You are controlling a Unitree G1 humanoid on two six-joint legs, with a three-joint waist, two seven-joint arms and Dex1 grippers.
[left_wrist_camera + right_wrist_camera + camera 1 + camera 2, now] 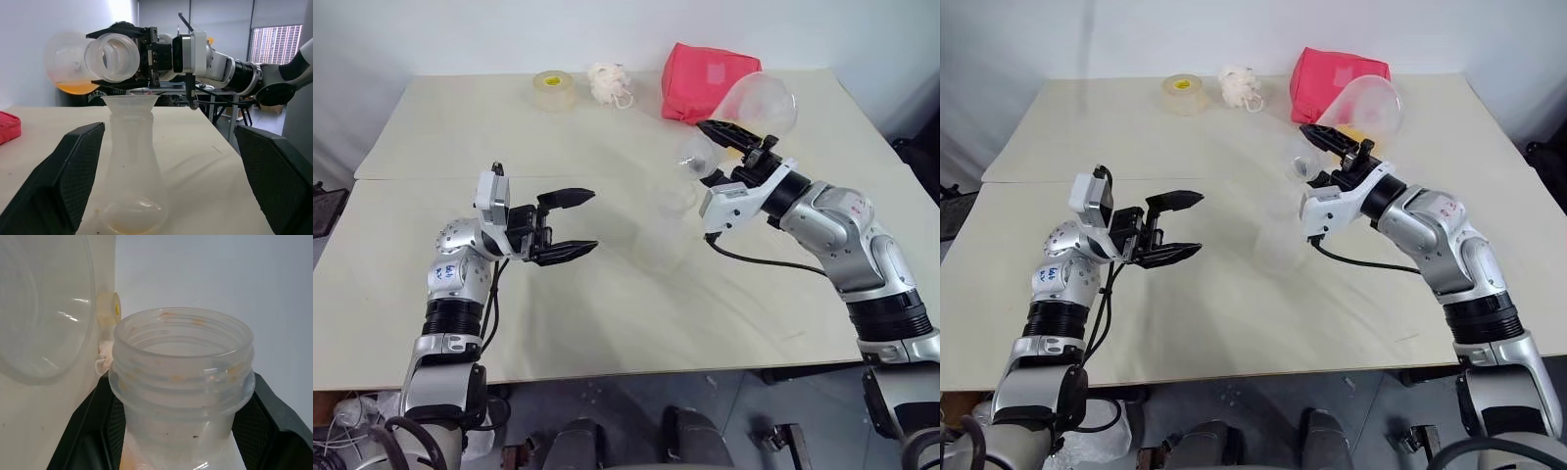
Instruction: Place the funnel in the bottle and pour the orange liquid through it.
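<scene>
The bottle (131,186) stands upright on the table with the clear funnel (129,104) seated in its neck and a thin film of liquid at its bottom. My right gripper (728,145) is shut on the threaded neck (181,367) of a round clear flask (762,104). The flask is tipped on its side, with its mouth just above the funnel. The orange liquid (73,87) pools in the flask's belly, short of the mouth. My left gripper (570,226) is open beside the bottle, a little apart from it, with nothing between its fingers.
A red pouch (707,82), a white crumpled ball (609,82) and a tape roll (553,90) lie along the table's far edge. A seam (431,178) runs across the tabletop behind my left gripper.
</scene>
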